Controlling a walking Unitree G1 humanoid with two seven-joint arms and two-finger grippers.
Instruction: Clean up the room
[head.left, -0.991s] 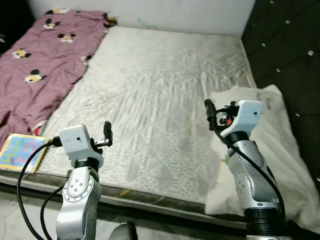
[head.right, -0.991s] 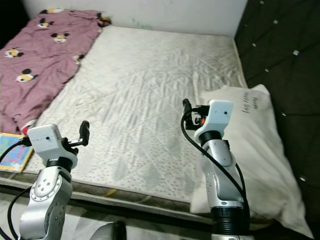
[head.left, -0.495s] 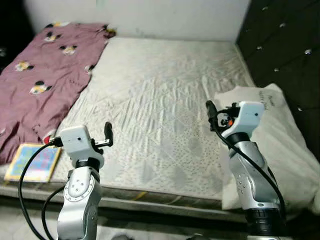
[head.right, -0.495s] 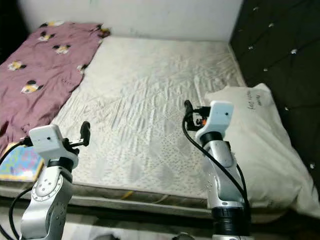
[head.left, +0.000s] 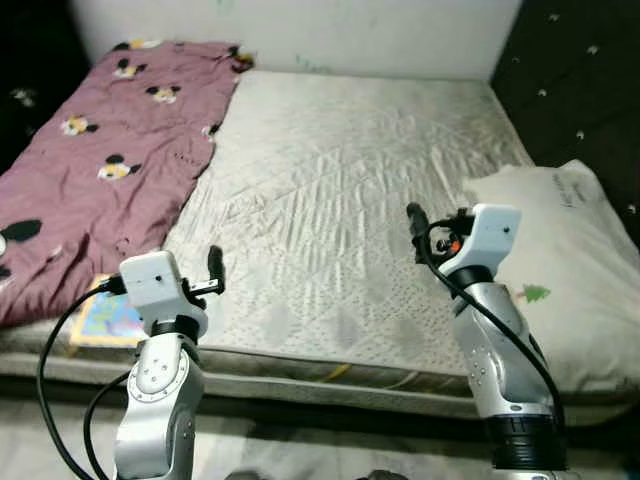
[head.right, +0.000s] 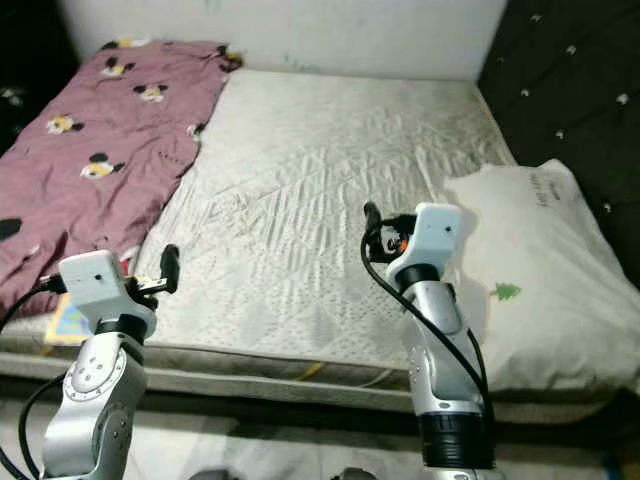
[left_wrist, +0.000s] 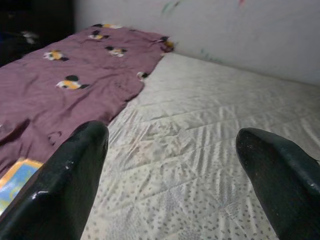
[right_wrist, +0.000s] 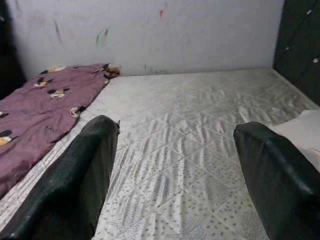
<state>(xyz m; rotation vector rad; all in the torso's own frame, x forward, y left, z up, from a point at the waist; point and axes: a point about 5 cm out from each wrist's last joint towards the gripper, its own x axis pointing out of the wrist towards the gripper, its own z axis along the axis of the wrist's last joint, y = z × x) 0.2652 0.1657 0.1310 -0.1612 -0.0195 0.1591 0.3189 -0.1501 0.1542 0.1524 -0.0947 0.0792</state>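
L pincer (left_wrist: 170, 175) is raised over the near edge of the bed, fingers (left_wrist: 65, 185) spread wide, holding nothing. R pincer (right_wrist: 172, 175) is raised at approx. the same height over the near edge, also spread wide and empty. Both point toward the far wall (head.left: 330, 30). The mattress (head.left: 350, 190), white w/ quilted diamond pattern, lies ahead of and between the two pincers; its surface directly ahead is bare. Maroon blanket (head.left: 95, 170) w/ cartoon-mouse print lies ahead and outboard of the L pincer, covering the left strip of the mattress up to the wall. A colourful flat book (head.left: 105, 320) lies just outboard of the L pincer, at the near left edge of the bed, beside the blanket's near edge. White pillow (head.left: 565, 270) lies outboard of the R pincer at the right side of the bed, against the dark tufted headboard (head.left: 580, 80); small green tree mark and some writing visible on it, text not legible. Pillow is near the R arm but not touching the pincer. Light floor (head.left: 60, 430) runs below the near bed edge, beneath both arms.
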